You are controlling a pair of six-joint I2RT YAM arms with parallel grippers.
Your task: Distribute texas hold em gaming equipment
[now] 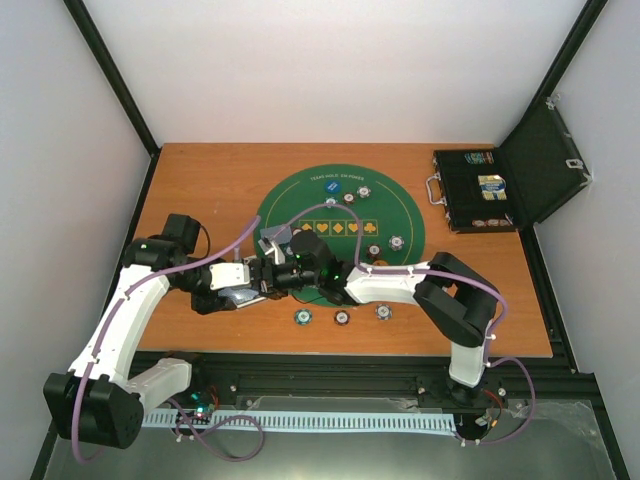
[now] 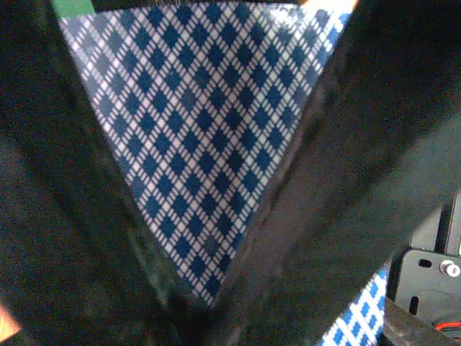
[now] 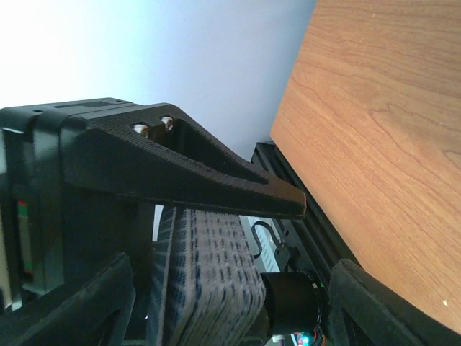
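Left pincer (image 2: 205, 43) clamped over half open on the card deck (image 2: 194, 158), over the near-left rim of the green mat (image 1: 405, 205); right pincer (image 1: 275, 277) spread wide around that deck. Poker chips (image 1: 303, 316) scattered on the mat and just near of it.

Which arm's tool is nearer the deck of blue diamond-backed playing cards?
Left. The left tool is shut on the deck of blue diamond-backed playing cards, wedged between its fingers. The right tool is open beside it, one finger on either side of the deck; contact unclear.
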